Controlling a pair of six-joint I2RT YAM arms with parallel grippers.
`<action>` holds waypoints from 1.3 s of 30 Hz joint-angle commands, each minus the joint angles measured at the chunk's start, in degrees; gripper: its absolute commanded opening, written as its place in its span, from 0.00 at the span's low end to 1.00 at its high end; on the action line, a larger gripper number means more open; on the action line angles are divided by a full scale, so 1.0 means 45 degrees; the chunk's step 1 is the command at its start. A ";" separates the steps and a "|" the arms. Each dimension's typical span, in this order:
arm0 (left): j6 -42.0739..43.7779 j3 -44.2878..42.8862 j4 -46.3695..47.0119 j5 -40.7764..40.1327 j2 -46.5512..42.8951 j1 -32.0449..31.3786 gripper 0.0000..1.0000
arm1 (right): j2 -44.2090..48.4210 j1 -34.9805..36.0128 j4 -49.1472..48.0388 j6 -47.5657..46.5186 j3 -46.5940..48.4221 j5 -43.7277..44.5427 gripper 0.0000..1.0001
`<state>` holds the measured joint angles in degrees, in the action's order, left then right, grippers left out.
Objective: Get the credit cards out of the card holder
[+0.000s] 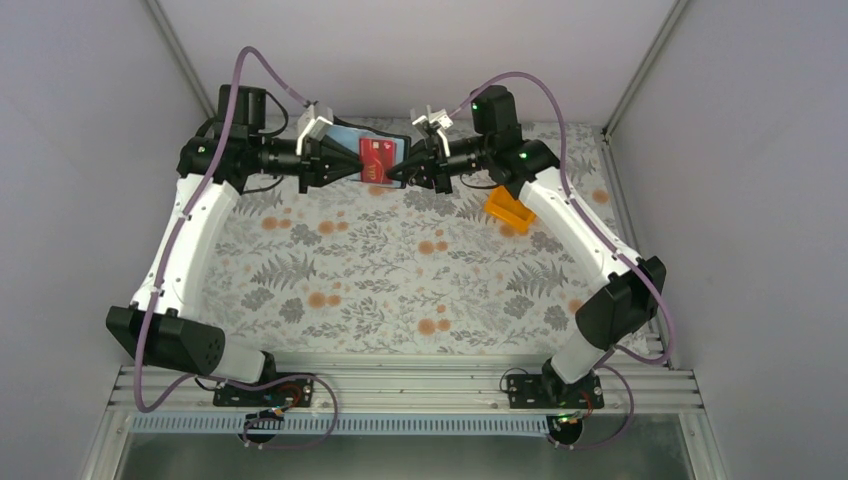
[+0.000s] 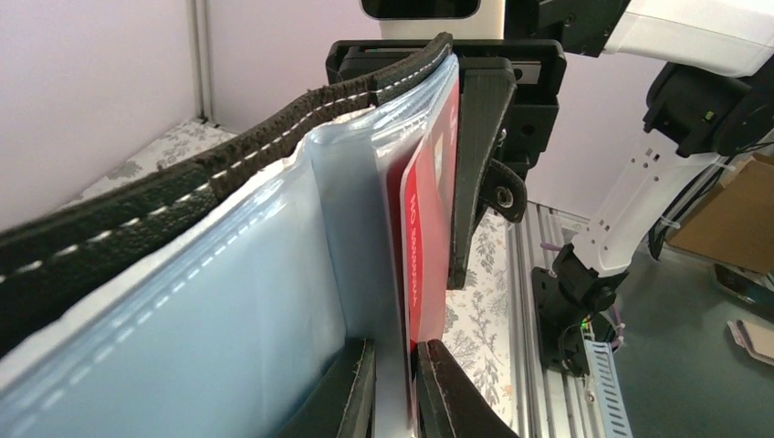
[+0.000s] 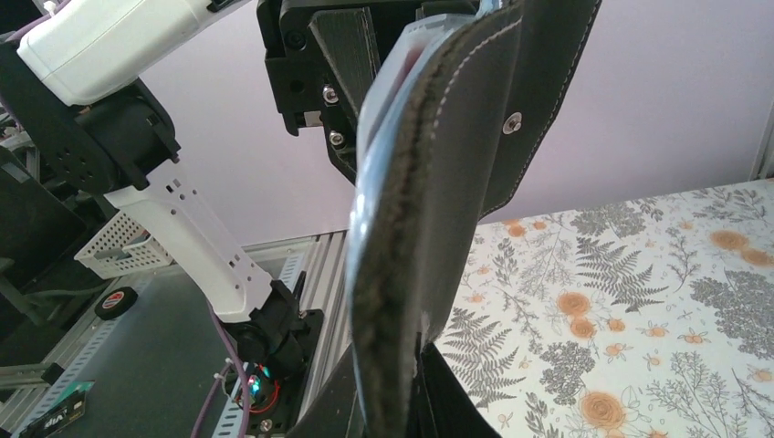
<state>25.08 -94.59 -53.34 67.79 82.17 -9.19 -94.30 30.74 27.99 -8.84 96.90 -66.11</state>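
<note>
The black card holder (image 1: 345, 135) hangs open in the air over the far middle of the table, held between both arms. A red credit card (image 1: 375, 158) sticks out of its grey-blue pocket. In the left wrist view my left gripper (image 2: 397, 383) is shut on the lower edge of the red credit card (image 2: 424, 237), with a layer of grey-blue pocket pinched beside it. The holder's stitched black cover (image 2: 183, 192) runs off to the left. My right gripper (image 3: 415, 392) is shut on the black edge of the card holder (image 3: 411, 228), opposite my left gripper (image 1: 352, 162).
An orange plastic bin (image 1: 508, 210) lies on the floral table cover (image 1: 400, 280) under the right forearm, at the far right. Grey walls close in the back and sides. The aluminium rail (image 1: 400, 385) with both arm bases runs along the near edge.
</note>
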 commanded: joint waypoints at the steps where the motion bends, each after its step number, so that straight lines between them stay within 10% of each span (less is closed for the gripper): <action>1: -0.0493 0.0075 0.0901 -0.1087 0.0108 -0.0063 0.13 | 0.0152 0.0168 0.0004 -0.0418 0.0603 -0.1111 0.04; 9: -0.0819 -0.0099 0.1285 0.0190 0.0574 -0.0565 0.23 | 0.0050 0.0229 0.0016 -0.0596 0.0513 -0.1366 0.04; 18: 0.0227 -0.0685 -0.0142 0.2050 0.0442 -0.0550 0.02 | 0.0214 0.0217 0.0006 -0.0867 0.0211 -0.1074 0.05; 26: 0.0472 -0.0759 -0.0503 0.1606 0.0277 -0.0112 0.02 | 0.0617 -0.0181 -0.0331 -0.0438 -0.0175 -0.0150 0.29; 32: 0.0676 -0.0852 -0.0714 0.1497 0.0306 0.0038 0.02 | 0.0928 -0.0339 -0.0224 -0.0632 -0.0520 -0.0032 0.29; 39: 0.1155 -0.0856 -0.1252 0.1412 0.0295 0.0140 0.02 | 0.0837 -0.0519 -0.0408 -0.0445 -0.0591 -0.0175 0.04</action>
<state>27.18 -96.86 -56.97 73.58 83.90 -9.23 -91.85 29.21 27.38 -10.76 94.72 -65.98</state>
